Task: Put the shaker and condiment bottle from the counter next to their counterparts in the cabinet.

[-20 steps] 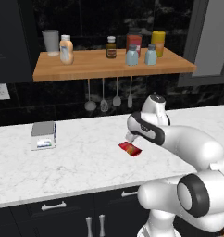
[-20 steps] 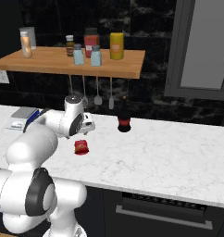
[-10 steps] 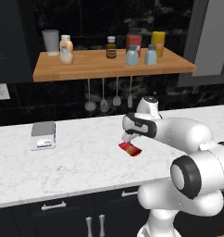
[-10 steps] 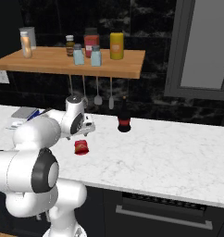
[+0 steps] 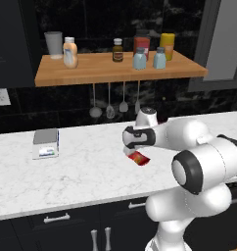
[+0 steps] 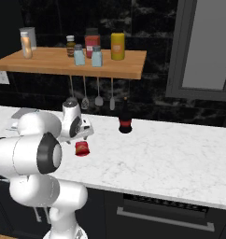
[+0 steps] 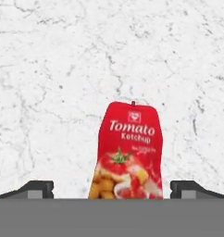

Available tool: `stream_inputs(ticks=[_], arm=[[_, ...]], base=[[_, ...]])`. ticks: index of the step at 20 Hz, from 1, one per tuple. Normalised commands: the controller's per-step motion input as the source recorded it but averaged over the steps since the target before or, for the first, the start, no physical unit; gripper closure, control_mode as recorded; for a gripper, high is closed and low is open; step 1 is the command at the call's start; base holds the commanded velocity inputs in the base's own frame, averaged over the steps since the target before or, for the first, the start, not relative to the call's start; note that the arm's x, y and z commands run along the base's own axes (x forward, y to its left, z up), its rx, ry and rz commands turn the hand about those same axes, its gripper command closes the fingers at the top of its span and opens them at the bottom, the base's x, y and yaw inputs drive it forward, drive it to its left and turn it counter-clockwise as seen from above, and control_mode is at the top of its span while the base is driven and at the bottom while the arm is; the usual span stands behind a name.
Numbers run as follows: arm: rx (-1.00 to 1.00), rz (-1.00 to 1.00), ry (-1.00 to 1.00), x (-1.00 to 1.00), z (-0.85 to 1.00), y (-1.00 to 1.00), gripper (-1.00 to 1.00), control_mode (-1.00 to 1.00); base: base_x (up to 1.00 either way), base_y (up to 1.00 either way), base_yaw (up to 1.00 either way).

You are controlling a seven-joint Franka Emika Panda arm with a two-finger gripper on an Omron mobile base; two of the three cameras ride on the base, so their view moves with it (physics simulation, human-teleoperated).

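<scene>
The condiment bottle [image 7: 128, 152], red with a "Tomato Ketchup" label, lies flat on the white marble counter [image 7: 63, 69]. It is seen from both base cameras, condiment bottle [image 5: 138, 158] and condiment bottle [image 6: 81, 148]. My gripper [image 7: 114, 187] hangs straight over it, open, one fingertip on each side of the bottle's near end; I cannot tell whether they touch it. The base views show the gripper [image 5: 131, 150], also gripper [image 6: 83, 138], just above the bottle. Two pale blue shakers [image 5: 139, 60] stand side by side on the wooden cabinet shelf [image 5: 115, 74].
The shelf [image 6: 63, 63] also carries a red-labelled jar [image 5: 141, 44], a tall yellow bottle [image 5: 167, 45], a brown bottle [image 5: 118, 50], a cup [image 5: 54, 44] and a pale bottle [image 5: 69, 52]. Utensils [image 5: 115, 103] hang under it. A scale [image 5: 45, 143] and a dark bottle [image 6: 125, 122] stand on the counter.
The hand has swung a little left and down, ending over the ketchup bottle. Its jaws stayed open. The bottle has not moved.
</scene>
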Motion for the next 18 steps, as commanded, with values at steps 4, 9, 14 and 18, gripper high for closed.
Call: stream_inputs(ticks=[4, 9, 14, 18], arm=[[0.00, 0.00, 0.00, 0.20, -0.19, 0.00, -1.00, -1.00], [0.00, 0.00, 0.00, 0.17, -0.15, 0.00, -1.00, -1.00], [0.00, 0.00, 0.00, 0.11, -0.17, 0.00, -1.00, -1.00], [-0.01, 0.00, 0.00, 0.08, -0.26, 0.00, -1.00, -1.00]], base=[[0.00, 0.00, 0.00], [0.00, 0.00, 0.00], [0.00, 0.00, 0.00], [0.00, 0.00, 0.00]])
